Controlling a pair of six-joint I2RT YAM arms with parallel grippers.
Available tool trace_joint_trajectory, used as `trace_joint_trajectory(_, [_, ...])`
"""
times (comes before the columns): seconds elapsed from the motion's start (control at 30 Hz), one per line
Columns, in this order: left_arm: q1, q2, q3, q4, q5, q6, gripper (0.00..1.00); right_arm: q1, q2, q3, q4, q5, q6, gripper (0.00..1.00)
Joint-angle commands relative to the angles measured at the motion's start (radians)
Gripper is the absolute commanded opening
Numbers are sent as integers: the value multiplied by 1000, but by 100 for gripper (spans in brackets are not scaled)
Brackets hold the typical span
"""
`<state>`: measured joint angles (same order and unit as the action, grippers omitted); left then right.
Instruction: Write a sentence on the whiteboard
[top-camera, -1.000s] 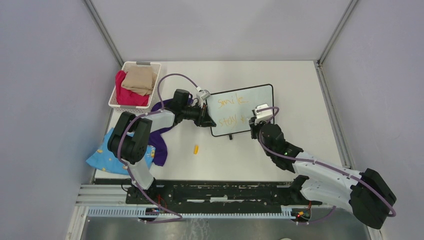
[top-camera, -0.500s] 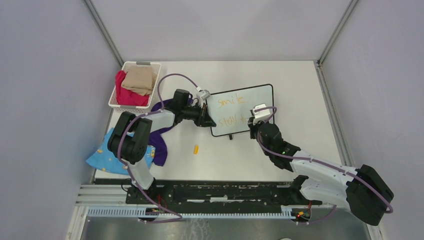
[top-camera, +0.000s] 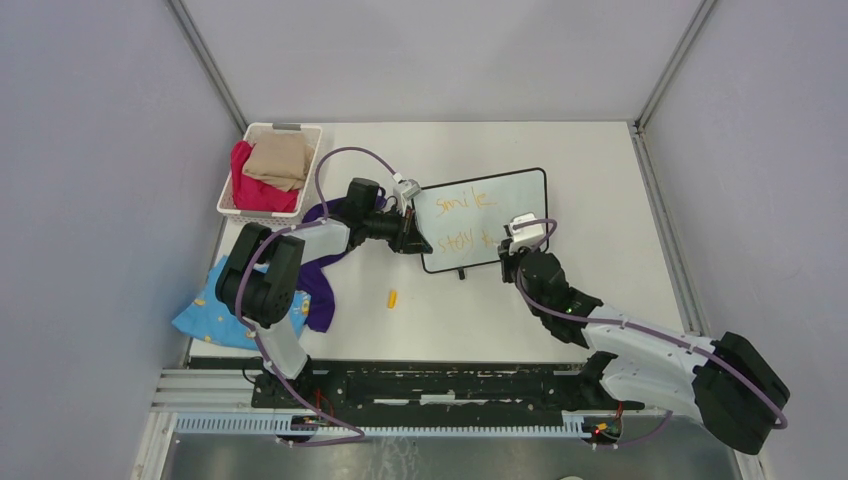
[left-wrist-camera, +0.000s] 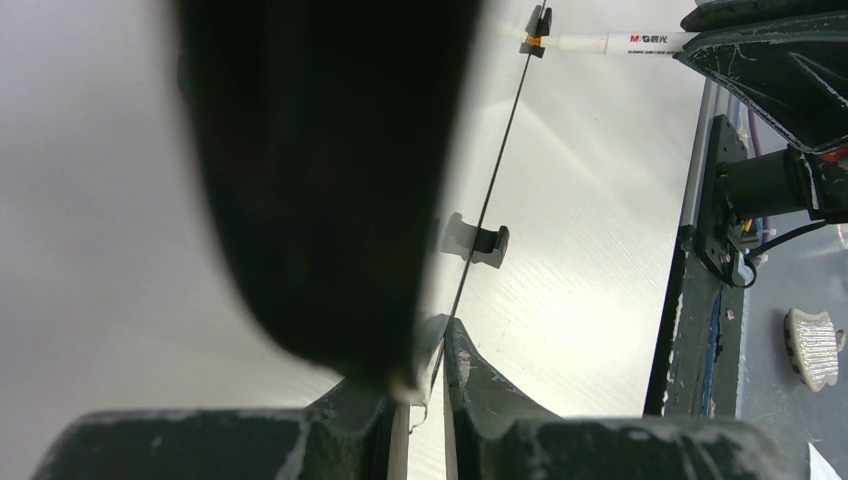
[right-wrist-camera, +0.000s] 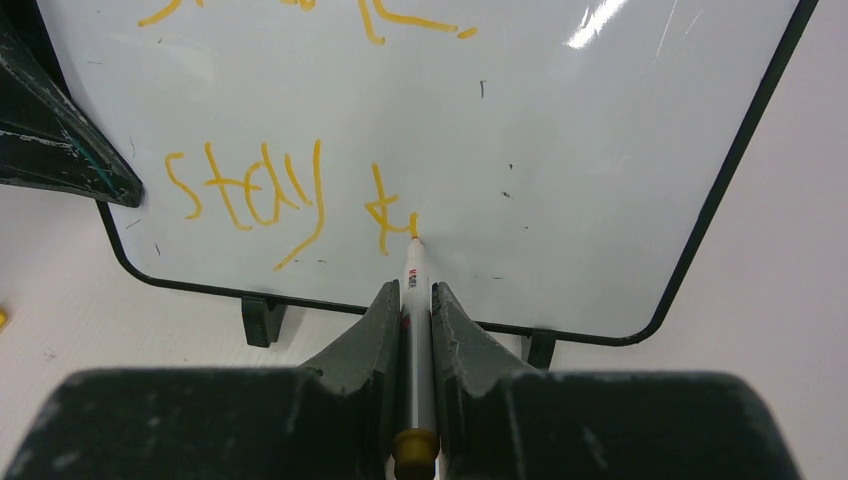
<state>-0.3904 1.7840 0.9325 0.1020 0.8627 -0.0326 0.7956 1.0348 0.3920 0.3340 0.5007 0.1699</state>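
The whiteboard (top-camera: 515, 195) is seen in the middle of the top view, its left edge pinched tight by the left gripper (left-wrist-camera: 428, 360). A marker (right-wrist-camera: 413, 262) is squeezed by the right gripper (right-wrist-camera: 412, 292), tip pressed on the sentence (right-wrist-camera: 250, 192) just after "stay".

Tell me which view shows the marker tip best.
Right wrist: the marker, held in the right claw, touches its tip to the whiteboard beside the orange writing after "stay". Left wrist catches only its barrel, far off. Top external: hidden under the right wrist.
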Motion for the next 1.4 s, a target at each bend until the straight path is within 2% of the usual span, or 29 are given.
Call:
trace_joint_trajectory(0.0, [-41, 70, -25, -145, -143, 85, 2, -5, -14, -18, 17, 11, 19, 0])
trace_joint_trajectory(0.3, [-41, 70, -25, -145, -143, 85, 2, -7, -59, 35, 19, 29, -6, 0])
trace_joint_trajectory(0.7, [-42, 72, -24, -148, -142, 85, 2, -32, -24, 79, 36, 26, -22, 0])
trace_joint_trajectory(1.37, [-42, 74, -21, -151, -142, 85, 2, -38, -29, -17, 19, -1, 30, 0])
